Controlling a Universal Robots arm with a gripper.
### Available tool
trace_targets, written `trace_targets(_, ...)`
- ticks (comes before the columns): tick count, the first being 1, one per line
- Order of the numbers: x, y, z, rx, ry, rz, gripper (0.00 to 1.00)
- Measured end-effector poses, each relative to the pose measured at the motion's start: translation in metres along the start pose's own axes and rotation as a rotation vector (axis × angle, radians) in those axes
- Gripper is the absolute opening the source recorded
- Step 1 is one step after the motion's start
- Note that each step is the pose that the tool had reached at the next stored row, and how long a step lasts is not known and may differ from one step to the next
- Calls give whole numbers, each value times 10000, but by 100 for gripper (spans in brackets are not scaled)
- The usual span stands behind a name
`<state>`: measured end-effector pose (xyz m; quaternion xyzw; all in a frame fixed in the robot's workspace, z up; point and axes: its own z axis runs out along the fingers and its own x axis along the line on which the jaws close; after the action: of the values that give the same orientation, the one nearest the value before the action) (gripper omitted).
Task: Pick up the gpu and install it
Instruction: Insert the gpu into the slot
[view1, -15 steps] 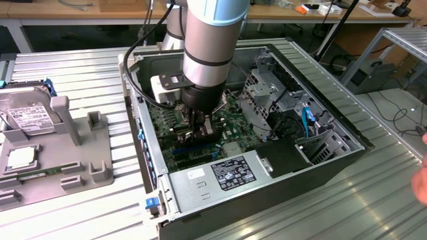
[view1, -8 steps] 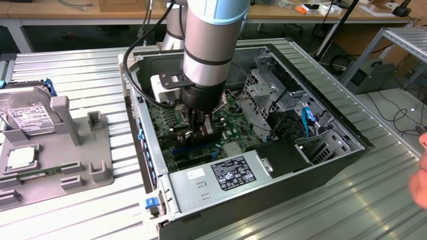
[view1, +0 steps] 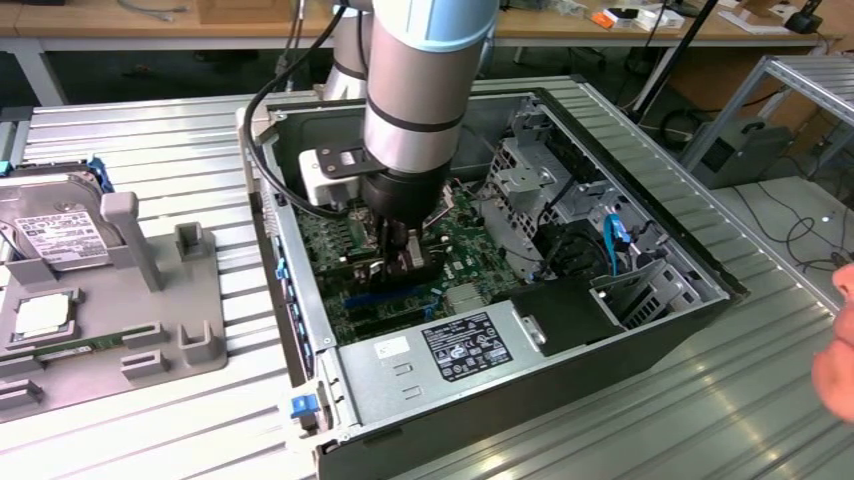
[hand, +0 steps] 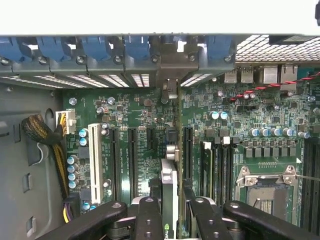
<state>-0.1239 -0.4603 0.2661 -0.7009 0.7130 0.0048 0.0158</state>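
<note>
The gpu (hand: 170, 172) appears edge-on in the wrist view, a thin card standing upright over the green motherboard (hand: 240, 115). Its metal end bracket (hand: 170, 65) reaches the row of rear slot openings. It lies in line between the black expansion slots (hand: 132, 160); whether it is seated in one I cannot tell. My gripper (hand: 171, 202) is shut on the card, with a black finger (hand: 148, 212) on each side. In the exterior view the gripper (view1: 400, 258) is deep inside the open computer case (view1: 534, 420), with the dark gpu (view1: 411, 262) in it.
Blue latches (hand: 95, 47) line the case's rear wall. A white slot (hand: 94, 155), a CPU socket (hand: 267, 187) and a yellow-black cable bundle (hand: 62, 165) flank the card. A grey fixture (view1: 134, 330) holding a hard drive (view1: 60, 235) sits at the exterior view's left. A hand (view1: 841, 345) shows at the right edge.
</note>
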Motion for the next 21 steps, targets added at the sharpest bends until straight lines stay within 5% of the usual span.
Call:
trace_targets(5,-6,0,0,5,299,29,27)
trace_targets(12,-34,-2,1,7,351,27,27)
trace_targets(16,-57,-14,2,11,549,25,27)
trace_targets(21,-58,-41,3,11,550,166,27)
